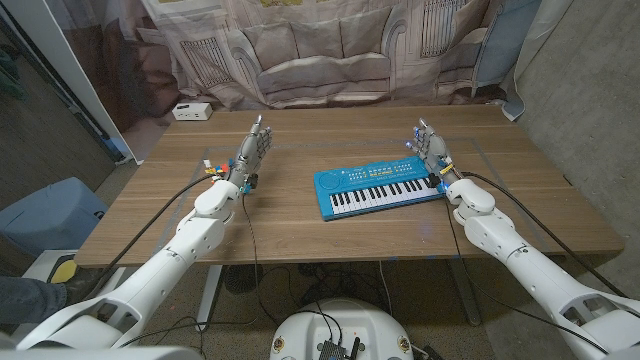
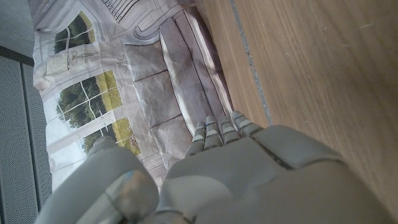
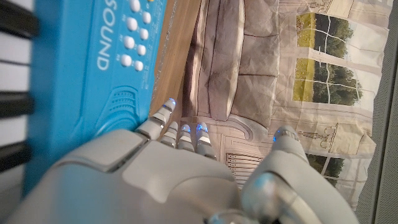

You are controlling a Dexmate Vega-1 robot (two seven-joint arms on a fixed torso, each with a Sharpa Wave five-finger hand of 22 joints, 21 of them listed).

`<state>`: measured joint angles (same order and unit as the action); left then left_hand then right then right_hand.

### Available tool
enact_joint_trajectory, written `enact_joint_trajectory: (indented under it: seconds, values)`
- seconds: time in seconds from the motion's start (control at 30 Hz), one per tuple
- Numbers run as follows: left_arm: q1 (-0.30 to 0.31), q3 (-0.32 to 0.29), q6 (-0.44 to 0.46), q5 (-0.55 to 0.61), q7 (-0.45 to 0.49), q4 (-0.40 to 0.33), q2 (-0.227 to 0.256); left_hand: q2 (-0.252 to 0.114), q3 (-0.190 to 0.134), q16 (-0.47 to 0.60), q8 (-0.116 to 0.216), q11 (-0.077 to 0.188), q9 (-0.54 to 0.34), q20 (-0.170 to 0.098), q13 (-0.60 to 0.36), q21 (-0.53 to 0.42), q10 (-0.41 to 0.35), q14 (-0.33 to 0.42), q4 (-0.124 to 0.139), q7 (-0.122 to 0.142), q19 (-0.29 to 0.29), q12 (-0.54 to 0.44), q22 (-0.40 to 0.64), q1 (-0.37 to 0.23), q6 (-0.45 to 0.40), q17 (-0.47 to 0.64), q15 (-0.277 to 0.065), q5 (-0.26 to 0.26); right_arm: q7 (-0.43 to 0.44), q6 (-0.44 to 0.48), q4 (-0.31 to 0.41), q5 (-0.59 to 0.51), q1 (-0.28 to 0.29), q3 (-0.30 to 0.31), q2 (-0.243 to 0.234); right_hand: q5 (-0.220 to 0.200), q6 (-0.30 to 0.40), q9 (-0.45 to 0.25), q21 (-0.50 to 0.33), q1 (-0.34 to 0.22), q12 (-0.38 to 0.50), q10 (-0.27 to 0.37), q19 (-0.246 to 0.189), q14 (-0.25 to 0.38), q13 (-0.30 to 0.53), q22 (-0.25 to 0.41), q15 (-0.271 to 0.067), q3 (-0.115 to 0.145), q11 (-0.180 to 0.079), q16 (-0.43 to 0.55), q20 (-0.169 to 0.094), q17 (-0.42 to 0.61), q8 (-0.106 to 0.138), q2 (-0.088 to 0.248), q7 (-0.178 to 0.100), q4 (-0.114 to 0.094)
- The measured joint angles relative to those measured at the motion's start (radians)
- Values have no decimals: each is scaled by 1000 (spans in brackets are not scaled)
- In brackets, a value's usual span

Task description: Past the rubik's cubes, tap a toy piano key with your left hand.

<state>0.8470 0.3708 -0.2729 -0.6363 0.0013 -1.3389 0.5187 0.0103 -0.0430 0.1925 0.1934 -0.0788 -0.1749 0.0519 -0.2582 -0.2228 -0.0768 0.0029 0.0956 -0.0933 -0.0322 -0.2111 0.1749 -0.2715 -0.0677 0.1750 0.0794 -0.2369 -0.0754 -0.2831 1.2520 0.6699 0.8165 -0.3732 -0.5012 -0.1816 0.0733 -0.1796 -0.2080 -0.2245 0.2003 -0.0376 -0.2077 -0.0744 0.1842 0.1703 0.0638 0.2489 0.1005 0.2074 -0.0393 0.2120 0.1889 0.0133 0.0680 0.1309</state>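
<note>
On the wooden tabletop (image 1: 300,235), right of centre, the blue plastic toy piano (image 1: 378,187) lies with its long axis roughly 8-to-2 o'clock, right end slightly farther from the robot. White and black keys face the robot; button panel on the far side.

Left robot hand (image 1: 250,155) is well apart from the piano, around 9 o'clock of it, held level with fingers straight, extended and holding nothing. Small multicoloured rubik's cubes (image 1: 211,167) sit just beside its wrist, mostly hidden by it.

Right robot hand (image 1: 431,148) is held level at the piano's right end, fingers extended and empty; can't tell whether it touches the casing.

A small white box (image 1: 191,111) sits near the tabletop's far left corner. Behind the tabletop hangs a cloth backdrop (image 1: 330,45) printed with a sofa and windows; grey concrete wall at right.
</note>
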Motion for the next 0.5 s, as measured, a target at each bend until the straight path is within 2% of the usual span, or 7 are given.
enact_joint_trajectory:
  seconds: [0.13, 0.3, 0.5]
  values:
    - [5, 0, 3, 6, 12, -17, 4, 0, 0, 0, 0, 0, 0, -6, 3, 0, 0, 2, 0, -3, 6, -2, 0, 0, -3, 0, 2, 0, -17, -4, -17, 4, -8, -2, 5, 0, 1, -4, 0, -3, 0, 0, 0, -3, 0, 0, -3, 0, 0, 0, 0, 0, 0, 1, 1, 0]
    - [12, -2, -4, 15, 22, -30, 7, -5, 0, 4, 0, 2, 0, -12, 11, 0, -17, 18, 0, -7, 18, -4, 0, -5, -15, 0, 2, 0, -23, -18, -29, 3, -10, -4, 10, 0, 22, -4, 0, -5, 0, 9, -11, 1, 0, 0, 1, 0, 9, 4, 0, -3, 4, 3, 22, 0]
    - [20, -5, -15, 23, 25, -48, 17, -11, 0, 8, 0, -1, 0, -8, 20, 0, -39, 42, 0, -8, 41, -12, 0, -11, -31, 0, 1, 0, -31, -50, -40, -11, -10, -7, 13, 0, 29, -4, 0, -10, 15, 53, -34, 32, 0, 0, -4, 0, 12, 11, 9, -3, 8, -3, 21, 0]
